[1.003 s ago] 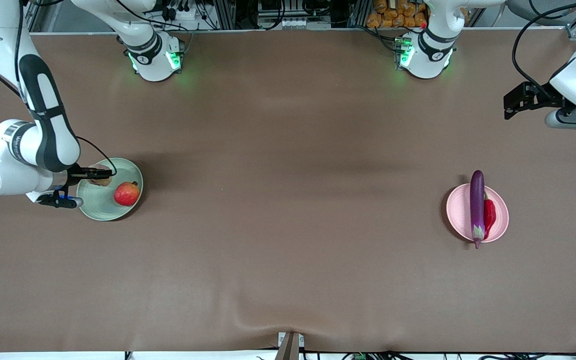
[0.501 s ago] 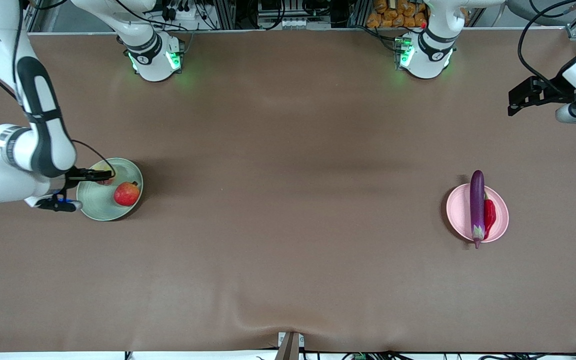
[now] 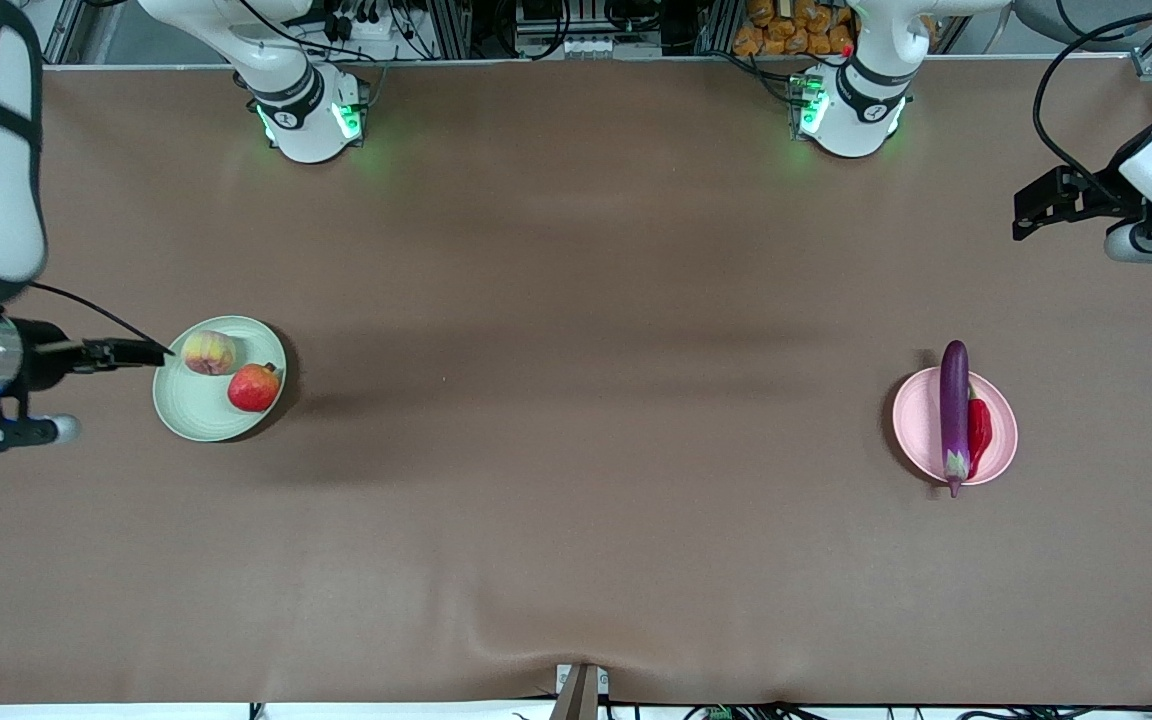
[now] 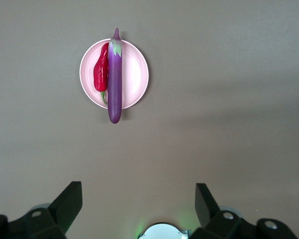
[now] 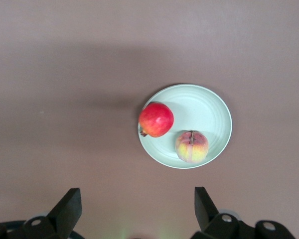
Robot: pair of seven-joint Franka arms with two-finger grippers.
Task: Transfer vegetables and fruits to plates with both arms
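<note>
Brown table (image 3: 576, 450) carries green plate (image 3: 191, 410) and pink plate (image 3: 921, 420).

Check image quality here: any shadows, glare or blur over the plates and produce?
Front view: broad soft arm shadows band the table; green plate and pink plate stay evenly lit, with mild shine on the eggplant. Left wrist view: sharp, faint shadow band. Right wrist view: sharp, with small highlights on the pomegranate; peach clear.

White arm links, dark grey joint bands, black cables, green-lit bases.

Purple eggplant (image 3: 954, 412) and red chili (image 3: 979, 425) (green-stemmed) on pink plate (image 3: 918, 420).
</note>
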